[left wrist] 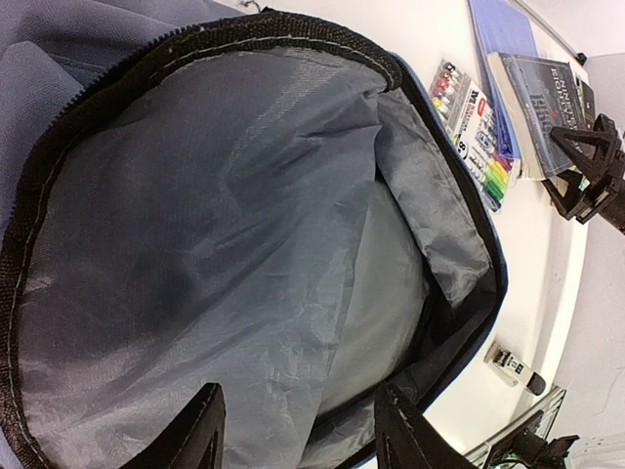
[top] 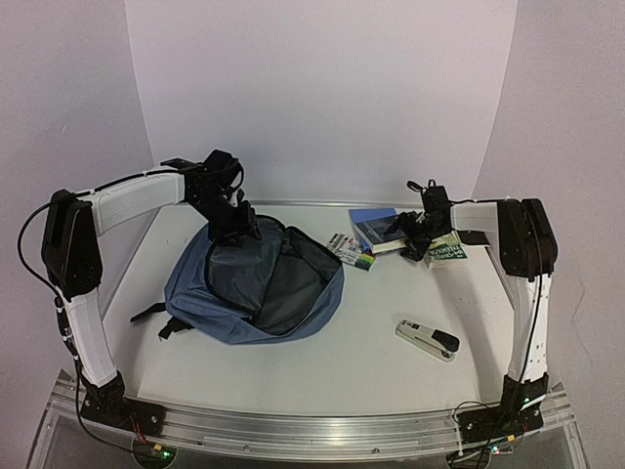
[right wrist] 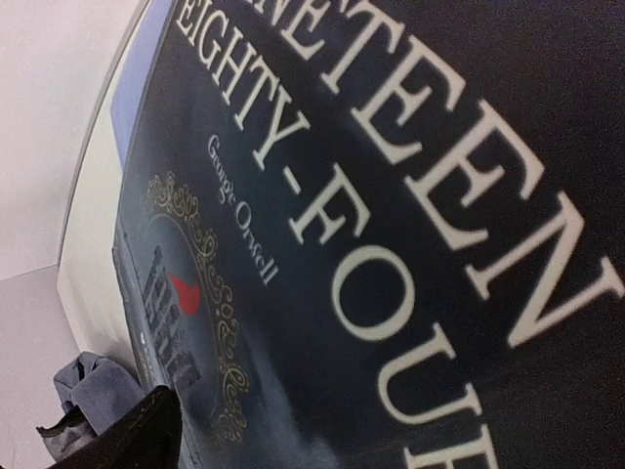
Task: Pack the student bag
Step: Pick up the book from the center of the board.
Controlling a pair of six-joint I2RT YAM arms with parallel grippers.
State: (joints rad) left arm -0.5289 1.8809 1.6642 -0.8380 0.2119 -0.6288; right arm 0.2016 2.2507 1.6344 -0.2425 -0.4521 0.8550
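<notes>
White tabletop (top: 371,366), white walls behind: the soft slate-blue fabric student bag (top: 200,288) lies left of centre, unzipped, its black-zippered mouth gaping toward the middle and the dark grey lining showing. My left gripper (top: 237,223) sits at the bag's far rim, fingers moderately apart, with only lining seen between them and nothing visibly pinched. My right gripper (top: 418,237) hangs close over a dark paperback with white title lettering (right wrist: 391,244) at the far right, jaws wide and not closed on it; whether a finger touches the cover I cannot tell. A pack of coloured markers (top: 352,251) lies between bag and book, and a grey-and-black stapler (top: 428,339) lies nearer me. I judge the bag light and limp: it will sag and fold rather than hold its shape. The firmer zipper edge of the opening is the place to take hold, to keep the mouth propped wide.
</notes>
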